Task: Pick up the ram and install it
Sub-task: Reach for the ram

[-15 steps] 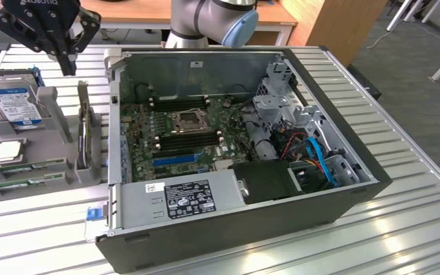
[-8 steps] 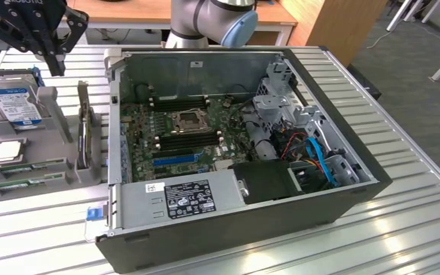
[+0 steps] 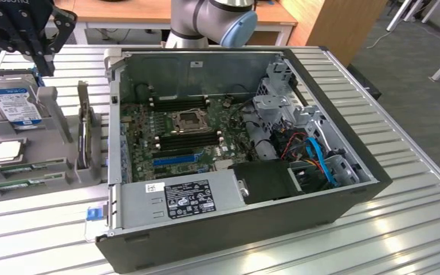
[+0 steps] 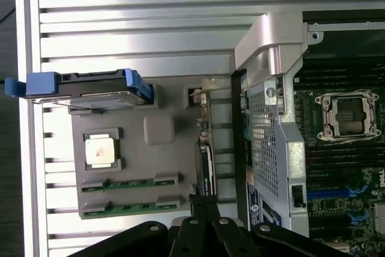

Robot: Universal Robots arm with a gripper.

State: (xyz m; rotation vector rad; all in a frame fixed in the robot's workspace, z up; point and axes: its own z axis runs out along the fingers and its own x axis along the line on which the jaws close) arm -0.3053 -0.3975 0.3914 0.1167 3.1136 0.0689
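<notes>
Slatted metal table | gripper pressed together, empty, over gray holder, exterior view's left | ram slotted there | advice: spread first, then straddle the stick's long faces squarely.

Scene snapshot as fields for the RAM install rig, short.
gripper: above the gray tray, over the hard drive end
ram: inner stick and outer stick, both lying in tray slots
cpu: in tray, beside inner stick
case: open
memory slots: look empty
</notes>
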